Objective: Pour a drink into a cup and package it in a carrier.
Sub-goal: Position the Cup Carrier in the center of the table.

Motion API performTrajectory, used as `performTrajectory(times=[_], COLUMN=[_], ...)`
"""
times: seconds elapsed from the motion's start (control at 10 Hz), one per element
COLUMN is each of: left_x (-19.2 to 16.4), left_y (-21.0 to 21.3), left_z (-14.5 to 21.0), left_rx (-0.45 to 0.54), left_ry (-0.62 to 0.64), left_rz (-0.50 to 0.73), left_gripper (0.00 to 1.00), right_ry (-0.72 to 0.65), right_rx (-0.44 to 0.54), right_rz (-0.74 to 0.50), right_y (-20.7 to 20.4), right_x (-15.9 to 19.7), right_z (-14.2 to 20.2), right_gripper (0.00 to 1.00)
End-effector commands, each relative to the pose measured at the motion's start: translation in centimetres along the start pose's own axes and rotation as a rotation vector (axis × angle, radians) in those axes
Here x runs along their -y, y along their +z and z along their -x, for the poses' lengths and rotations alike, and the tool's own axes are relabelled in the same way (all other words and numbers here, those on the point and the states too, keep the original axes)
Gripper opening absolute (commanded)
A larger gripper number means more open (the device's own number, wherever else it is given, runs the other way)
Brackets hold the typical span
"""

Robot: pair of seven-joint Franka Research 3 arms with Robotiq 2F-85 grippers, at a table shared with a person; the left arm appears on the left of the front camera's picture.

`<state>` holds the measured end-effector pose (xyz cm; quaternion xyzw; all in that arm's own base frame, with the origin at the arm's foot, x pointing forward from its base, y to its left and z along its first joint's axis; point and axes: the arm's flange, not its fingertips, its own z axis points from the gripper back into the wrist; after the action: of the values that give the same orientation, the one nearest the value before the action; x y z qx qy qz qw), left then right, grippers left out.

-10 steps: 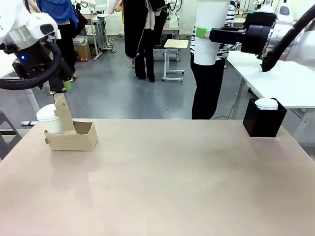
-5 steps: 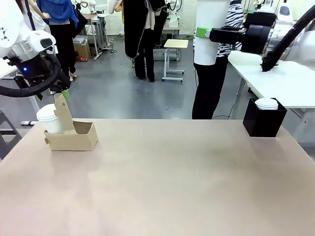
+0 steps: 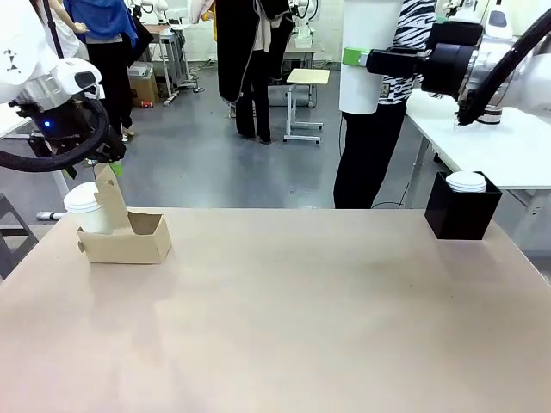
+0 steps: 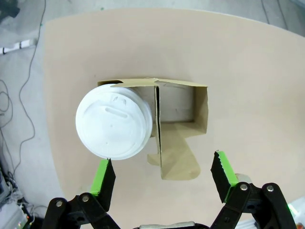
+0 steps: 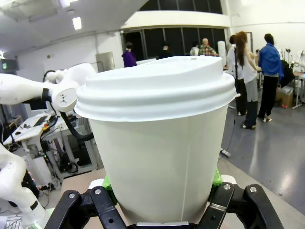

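The cup (image 3: 370, 77), tall, white and plain-sided, is upright and high above the far edge of the table (image 3: 284, 327). The right gripper (image 3: 357, 58) is clamped around its middle, with a green pad pressed flat on the side facing the camera. In the right wrist view the cup (image 5: 159, 143) stands between that gripper's (image 5: 162, 188) pads (image 5: 216, 179), and its white domed lid (image 5: 155, 88) is seated all round the rim (the front view cuts off the top of the cup, so the lid is seen from the wrist).

A second cup (image 3: 86, 209), also lidded, sits in the carrier (image 3: 138, 245) near the table's far left. It is in the slot on the picture's left of the upright centre handle (image 3: 109, 194). From the left wrist, looking down, the second cup (image 4: 114, 125) covers its slot, while the carrier's (image 4: 200, 107) other slot shows bare cardboard.

The left gripper (image 3: 108, 163) hangs just above the handle with its jaws spread wide, gripping nothing. In its own view the left gripper (image 4: 163, 171) has one green pad to each side of the handle's tip, and I cannot tell whether either touches it.

A black box (image 3: 462, 219) topped with white lids (image 3: 467, 181) stands at the far right corner, well apart from the carrier. A person (image 3: 366, 163) in black trousers stands behind the held cup.
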<state>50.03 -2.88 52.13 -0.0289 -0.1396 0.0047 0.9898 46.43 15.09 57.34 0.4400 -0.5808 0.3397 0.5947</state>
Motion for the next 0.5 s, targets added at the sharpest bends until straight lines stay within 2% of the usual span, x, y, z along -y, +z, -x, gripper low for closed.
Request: performTrajectory(times=[0.0, 0.2, 0.3, 0.4], left_x=[0.5, 1.0, 1.2, 1.3], left_y=[0.4, -0.3, -0.5, -0.8], left_z=[-1.5, -2.4, -2.7, -3.0], left_rx=[-0.017, -0.048, -0.064, -0.08], left_ry=[-0.007, -0.017, 0.012, -0.002], left_rz=[-0.028, -0.027, -0.058, -0.068], left_gripper=[1.0, 1.0, 0.41, 0.4], right_ry=[0.009, 0.009, 0.009, 0.009], right_rx=[0.004, 0.004, 0.004, 0.004], right_rz=[0.013, 0.013, 0.013, 0.013], right_y=[-0.5, -0.5, -0.5, -0.5], right_x=[0.0, 0.0, 0.0, 0.0], right_z=[-0.4, -0.4, -0.4, -0.4], right_gripper=[0.8, 0.8, 0.8, 0.8])
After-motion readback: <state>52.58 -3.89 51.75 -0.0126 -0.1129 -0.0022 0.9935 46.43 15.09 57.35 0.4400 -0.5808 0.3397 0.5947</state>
